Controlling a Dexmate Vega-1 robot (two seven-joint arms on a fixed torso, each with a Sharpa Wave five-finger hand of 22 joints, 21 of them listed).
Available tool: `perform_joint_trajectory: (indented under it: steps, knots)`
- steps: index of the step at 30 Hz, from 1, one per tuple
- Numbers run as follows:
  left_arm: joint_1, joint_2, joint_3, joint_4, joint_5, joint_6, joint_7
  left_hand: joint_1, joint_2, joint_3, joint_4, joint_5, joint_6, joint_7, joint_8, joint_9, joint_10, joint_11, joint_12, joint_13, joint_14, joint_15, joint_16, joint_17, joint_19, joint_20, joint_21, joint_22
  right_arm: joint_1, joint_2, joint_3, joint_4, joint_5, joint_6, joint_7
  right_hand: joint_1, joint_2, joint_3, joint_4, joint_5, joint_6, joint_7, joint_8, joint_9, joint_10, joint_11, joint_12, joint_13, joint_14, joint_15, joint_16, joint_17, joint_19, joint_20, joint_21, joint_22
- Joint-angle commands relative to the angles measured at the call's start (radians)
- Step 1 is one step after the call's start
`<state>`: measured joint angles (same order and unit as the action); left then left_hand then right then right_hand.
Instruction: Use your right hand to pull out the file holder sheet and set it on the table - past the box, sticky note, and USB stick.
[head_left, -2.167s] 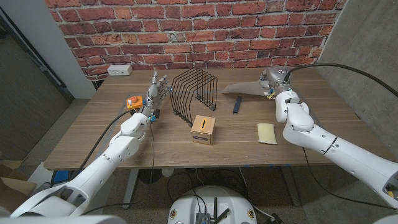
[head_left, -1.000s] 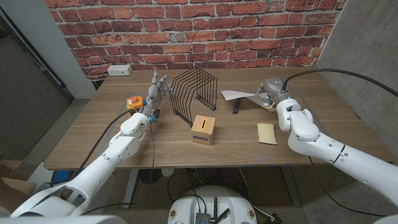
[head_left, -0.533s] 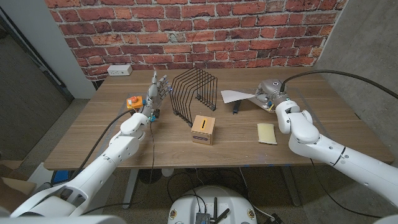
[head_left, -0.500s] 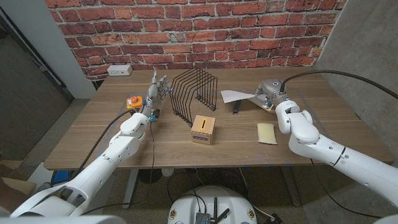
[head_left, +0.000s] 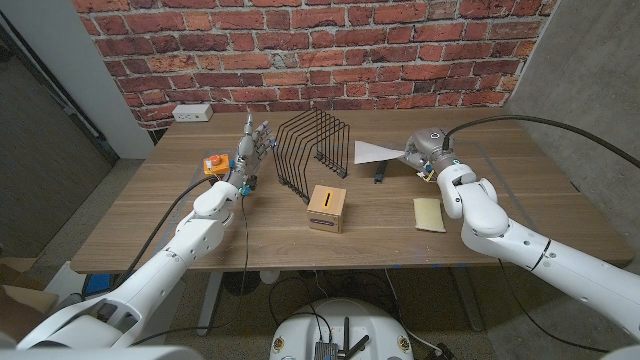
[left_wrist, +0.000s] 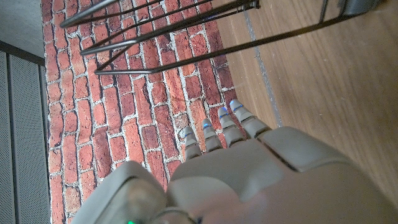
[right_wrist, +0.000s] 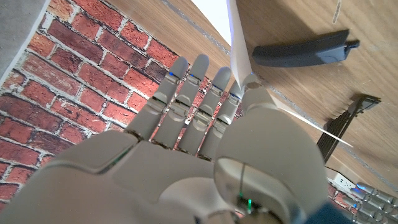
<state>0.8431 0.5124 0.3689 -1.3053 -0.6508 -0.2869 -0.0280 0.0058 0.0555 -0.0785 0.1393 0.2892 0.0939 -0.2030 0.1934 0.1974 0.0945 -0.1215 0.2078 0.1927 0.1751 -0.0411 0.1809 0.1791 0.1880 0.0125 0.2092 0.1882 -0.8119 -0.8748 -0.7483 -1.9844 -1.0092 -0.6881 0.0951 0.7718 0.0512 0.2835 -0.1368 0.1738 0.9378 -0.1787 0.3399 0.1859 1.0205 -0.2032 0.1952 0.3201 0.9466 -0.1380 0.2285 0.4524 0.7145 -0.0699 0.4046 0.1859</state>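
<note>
Holding sheet (head_left: 374, 152), right hand (head_left: 428, 155), past USB stick (head_left: 382, 172)

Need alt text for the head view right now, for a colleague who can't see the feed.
The right robot hand holds a white sheet low over the wooden table, beyond the USB stick, yellow sticky note and small box. The left robot hand stands upright beside the black wire file holder, holding nothing.

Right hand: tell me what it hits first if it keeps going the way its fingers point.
Judging from the wrist view, the right hand, holding the sheet, points at the brick wall; nothing solid stands between, though depth is unclear.
</note>
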Motion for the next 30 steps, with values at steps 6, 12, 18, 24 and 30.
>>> perform_joint_trajectory:
  steps: [6, 12, 18, 24, 30]
  knots:
    - [0.000, 0.000, 0.000, 0.001, 0.000, 0.000, 0.000, -0.002, 0.011, 0.000, 0.006, 0.007, 0.005, -0.006, 0.008, 0.002, 0.000, -0.011, 0.006, 0.005, 0.006, -0.004, 0.006, 0.003, 0.005, 0.002, 0.008, 0.006, -0.025, 0.000, 0.031, -0.006, -0.016, 0.085, 0.043, -0.033, -0.024, -0.016, 0.000, 0.002, -0.037, -0.004, -0.020, 0.004, -0.027, -0.002, -0.008, -0.008, -0.044, -0.083, -0.019, -0.005, 0.001, -0.117, -0.014, 0.000]
    - [0.000, 0.000, 0.000, 0.001, 0.000, -0.001, 0.000, -0.002, 0.011, 0.000, 0.006, 0.007, 0.004, -0.005, 0.008, 0.002, 0.000, -0.009, 0.006, 0.005, 0.007, -0.004, 0.006, 0.003, 0.006, 0.003, 0.008, 0.006, -0.033, 0.006, 0.040, -0.004, -0.014, 0.093, 0.056, -0.039, -0.027, -0.017, -0.001, 0.003, -0.042, -0.008, -0.024, 0.004, -0.041, -0.003, -0.012, -0.013, -0.062, -0.082, -0.023, -0.006, -0.004, -0.110, -0.018, 0.000]
    - [0.000, 0.000, 0.000, 0.001, 0.000, 0.000, 0.000, -0.002, 0.011, 0.000, 0.006, 0.007, 0.005, -0.006, 0.008, 0.002, 0.000, -0.010, 0.006, 0.005, 0.006, -0.004, 0.006, 0.003, 0.006, 0.002, 0.008, 0.006, -0.040, 0.008, 0.048, 0.002, -0.005, 0.091, 0.075, -0.036, -0.022, -0.014, -0.002, 0.004, -0.039, -0.007, -0.025, 0.004, -0.040, -0.004, -0.011, -0.015, -0.064, -0.085, -0.020, -0.004, -0.004, -0.113, -0.019, -0.001]
    - [0.000, 0.000, 0.000, 0.001, 0.000, 0.000, 0.000, -0.002, 0.011, 0.000, 0.006, 0.007, 0.004, -0.006, 0.008, 0.002, 0.001, -0.009, 0.006, 0.005, 0.006, -0.004, 0.006, 0.003, 0.006, 0.002, 0.008, 0.006, -0.043, 0.005, 0.041, 0.010, -0.033, 0.074, 0.102, -0.021, -0.010, -0.004, -0.010, 0.008, -0.024, -0.006, -0.021, 0.004, -0.027, -0.005, -0.004, -0.021, -0.063, -0.091, -0.013, 0.000, -0.001, -0.124, -0.021, -0.001]
    - [0.000, 0.000, 0.000, 0.000, 0.000, 0.000, 0.000, -0.002, 0.011, 0.000, 0.006, 0.007, 0.004, -0.005, 0.008, 0.002, 0.000, -0.008, 0.006, 0.005, 0.007, -0.004, 0.007, 0.003, 0.006, 0.002, 0.008, 0.006, -0.053, 0.001, 0.051, 0.013, -0.020, 0.077, 0.099, -0.001, -0.006, 0.005, -0.021, 0.009, -0.009, -0.011, -0.018, 0.004, -0.020, -0.005, -0.001, -0.026, -0.064, -0.093, -0.009, 0.003, -0.002, -0.134, -0.025, -0.002]
